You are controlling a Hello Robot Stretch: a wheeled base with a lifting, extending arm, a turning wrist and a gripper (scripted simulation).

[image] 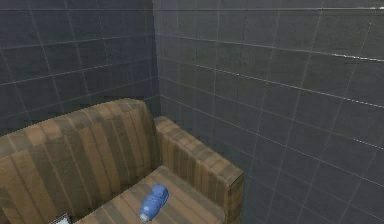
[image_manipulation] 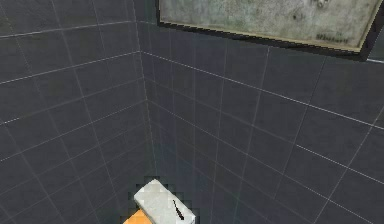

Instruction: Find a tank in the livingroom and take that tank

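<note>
A small blue, rounded object (image: pixel 153 203) lies on the seat of a brown striped sofa (image: pixel 90 150) at the forward view's bottom left. Its shape is too vague to name it a tank. The sofa stands in a corner of dark tiled walls, with its padded armrest (image: pixel 200 160) toward the forward view's middle.
A light grey slab with a dark mark (image_manipulation: pixel 163 203) sits atop something orange (image_manipulation: pixel 135 217) at the arm side view's bottom edge. A framed picture (image_manipulation: pixel 270 22) hangs high on the dark tiled wall. A pale object (image: pixel 62 220) peeks in at the sofa seat's bottom edge.
</note>
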